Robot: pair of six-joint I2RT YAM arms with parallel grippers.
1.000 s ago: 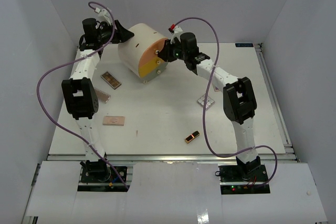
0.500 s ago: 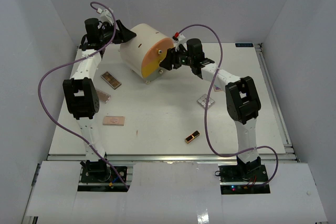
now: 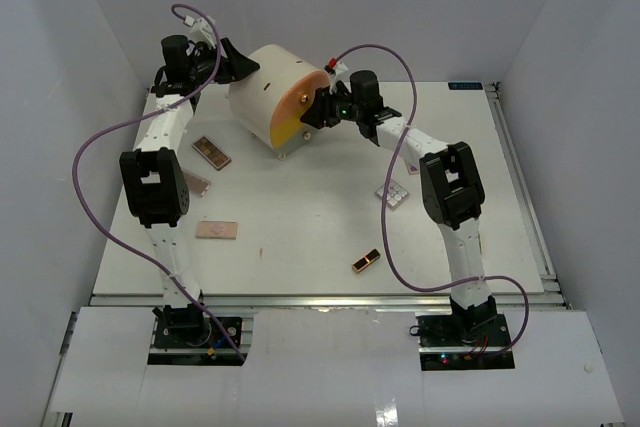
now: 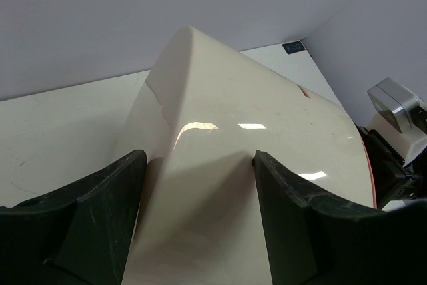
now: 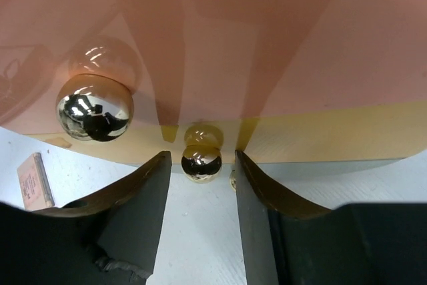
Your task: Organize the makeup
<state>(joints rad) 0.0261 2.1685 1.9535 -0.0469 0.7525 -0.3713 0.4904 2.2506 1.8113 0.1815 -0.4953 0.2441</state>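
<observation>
Cream plastic fills my left wrist view: the left gripper (image 4: 193,211) stands wide around the back of the drawer unit (image 3: 262,82), I think to brace it. My right gripper (image 5: 200,185) has its fingers open on both sides of a small gold knob (image 5: 201,163), not yet pinching it. The makeup lies on the table (image 3: 300,217): a slim case (image 3: 366,261), a square palette (image 3: 392,193), flat palettes (image 3: 217,231).

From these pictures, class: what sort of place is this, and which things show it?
Probably a robot test cell, not a home. Plain white walls box in a bare white table, two arms are bolted at its near edge, and makeup such as a palette lies scattered around a drawer unit.
</observation>
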